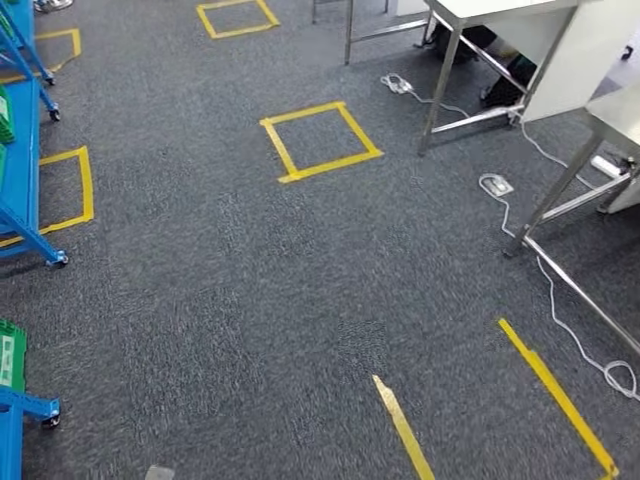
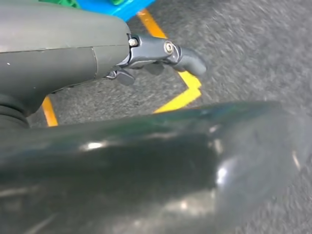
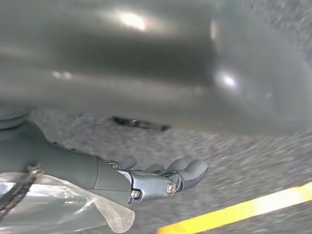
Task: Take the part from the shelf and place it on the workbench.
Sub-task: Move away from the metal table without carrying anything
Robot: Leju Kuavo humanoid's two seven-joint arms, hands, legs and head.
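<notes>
The left hand (image 2: 162,53) hangs empty, fingers loosely extended over grey carpet (image 1: 226,300). The right hand (image 3: 162,180) is empty too, with clear plastic near its wrist. Blue wheeled shelves (image 1: 23,170) stand beside yellow tape squares (image 1: 321,140).

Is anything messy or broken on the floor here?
A little. A white cable trails loose across the grey carpet beside the metal table legs, ending in a coil. One short yellow tape strip near the bottom looks worn and frayed at its tip. Nothing looks spilled.

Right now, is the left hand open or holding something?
Open: the left hand shows straight fingers over the carpet, nothing between them.
</notes>
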